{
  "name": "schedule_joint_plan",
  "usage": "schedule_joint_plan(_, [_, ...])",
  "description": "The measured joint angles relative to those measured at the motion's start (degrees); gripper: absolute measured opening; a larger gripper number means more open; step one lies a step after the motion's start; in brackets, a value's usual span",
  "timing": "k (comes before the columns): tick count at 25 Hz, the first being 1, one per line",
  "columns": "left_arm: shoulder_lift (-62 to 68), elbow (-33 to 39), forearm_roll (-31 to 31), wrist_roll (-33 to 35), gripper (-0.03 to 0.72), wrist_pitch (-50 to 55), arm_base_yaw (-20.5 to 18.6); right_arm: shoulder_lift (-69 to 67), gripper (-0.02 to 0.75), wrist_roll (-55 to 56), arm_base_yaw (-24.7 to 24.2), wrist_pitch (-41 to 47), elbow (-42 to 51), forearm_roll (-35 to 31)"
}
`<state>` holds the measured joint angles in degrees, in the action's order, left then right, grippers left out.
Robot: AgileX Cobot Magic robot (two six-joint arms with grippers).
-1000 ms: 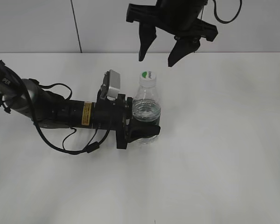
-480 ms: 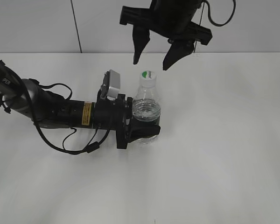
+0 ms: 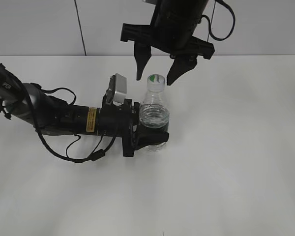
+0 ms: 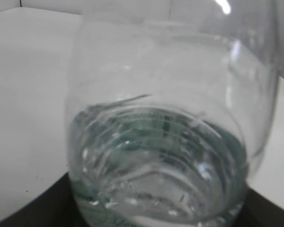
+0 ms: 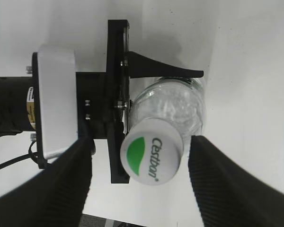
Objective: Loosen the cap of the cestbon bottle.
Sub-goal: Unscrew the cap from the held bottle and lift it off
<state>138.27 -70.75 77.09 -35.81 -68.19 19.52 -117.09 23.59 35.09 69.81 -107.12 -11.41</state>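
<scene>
The cestbon bottle (image 3: 155,115) stands upright on the white table, clear, with water in its lower part. My left gripper (image 3: 148,136) lies level from the left and is shut on the bottle's lower body; in the left wrist view the bottle (image 4: 161,142) fills the frame. The white cap (image 3: 157,80) carries a green mark. My right gripper (image 3: 155,78) hangs over it, open, one finger on each side of the cap and apart from it. From the right wrist, the cap (image 5: 152,158) sits between the ribbed fingers (image 5: 68,184) with gaps on both sides.
The bare white table (image 3: 236,162) spreads to the right and front of the bottle. The left arm with its cables (image 3: 54,120) lies across the table's left half. A pale wall (image 3: 265,29) stands behind.
My right gripper has come down and to the left, from above and behind the bottle to straddling the cap. The left gripper and the bottle have not moved.
</scene>
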Motion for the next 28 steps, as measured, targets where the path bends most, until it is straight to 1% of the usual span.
schedule_joint_plan(6, [0.0,0.0,0.0,0.0,0.418,0.0,0.0,0.0,0.449,0.1,0.0,0.0,0.0,0.0])
schedule_joint_plan(17, [0.0,0.0,0.0,0.0,0.418,0.0,0.0,-0.6,0.433,-0.2,0.0,0.0,0.0,-0.2])
schedule_joint_plan(20, [0.0,0.0,0.0,0.0,0.418,0.0,0.0,-0.7,0.377,-0.4,0.0,0.1,0.0,-0.2])
schedule_joint_plan(22, [0.0,0.0,0.0,0.0,0.418,0.0,0.0,-0.7,0.318,-0.8,0.0,0.2,0.0,0.2])
schedule_joint_plan(23, [0.0,0.0,0.0,0.0,0.418,0.0,0.0,-0.7,0.300,-1.0,0.0,0.3,0.0,0.2])
schedule_joint_plan(28, [0.0,0.0,0.0,0.0,0.418,0.0,0.0,-0.7,0.300,-2.1,0.0,0.3,0.0,0.2])
